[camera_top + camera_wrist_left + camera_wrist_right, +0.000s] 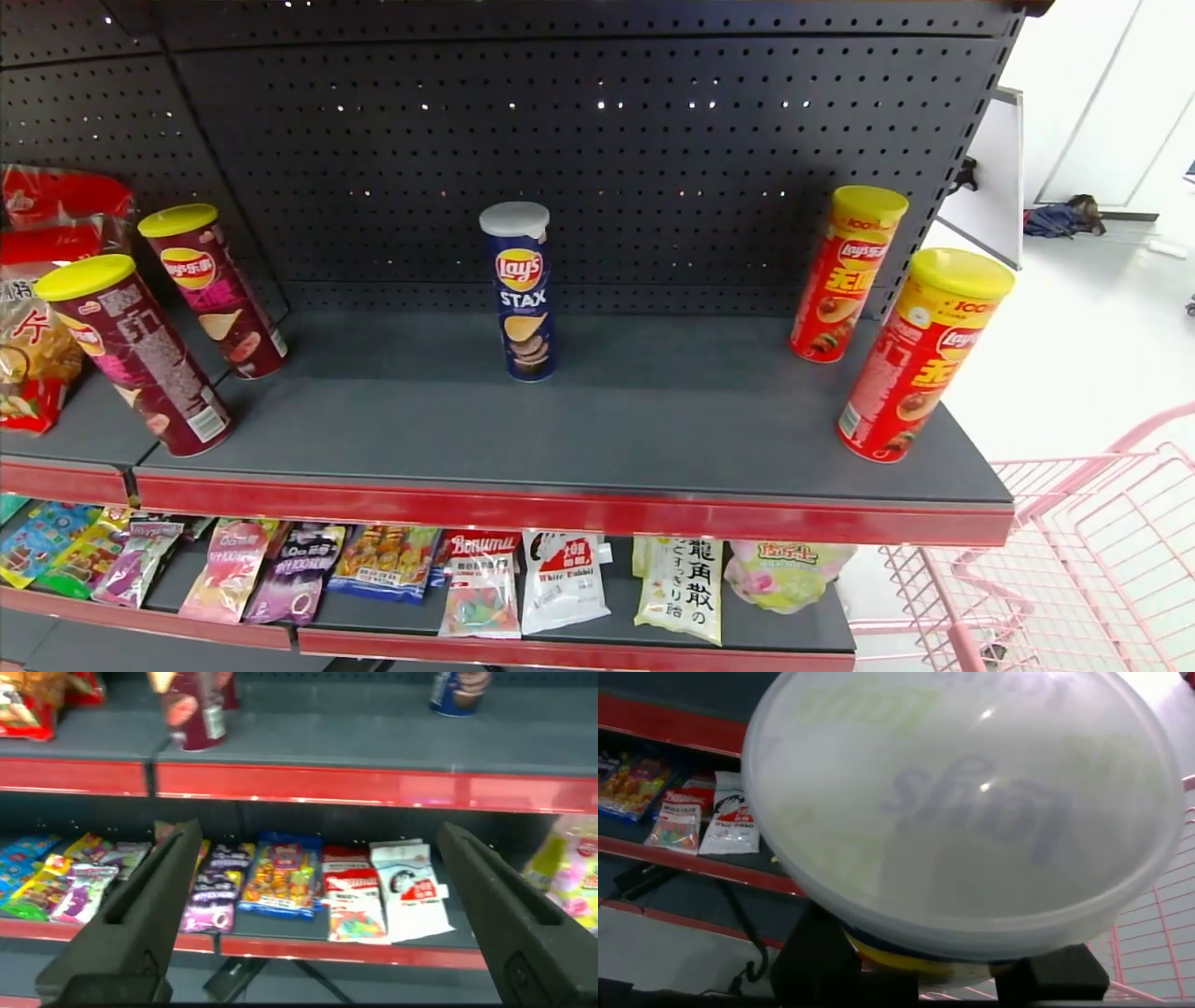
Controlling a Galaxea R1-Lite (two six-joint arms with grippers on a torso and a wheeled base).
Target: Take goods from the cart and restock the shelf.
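The smooth white floor [1074,355] is bright with light; a plain white wall [1102,93] stands far back; a flat white board [990,177] stands near; a small dark blue bundle [1060,217] lies by the wall.

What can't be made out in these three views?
- Right wrist view: the lidded can sits so close that its lid hides most of its body and label.
- Left wrist view: the maroon can and blue can are cut off by the top edge.
- Head view: the pink cart is cut off at the corner, so its contents are unseen.

Matt shelf [653,420], glossy plastic can lid [971,812]
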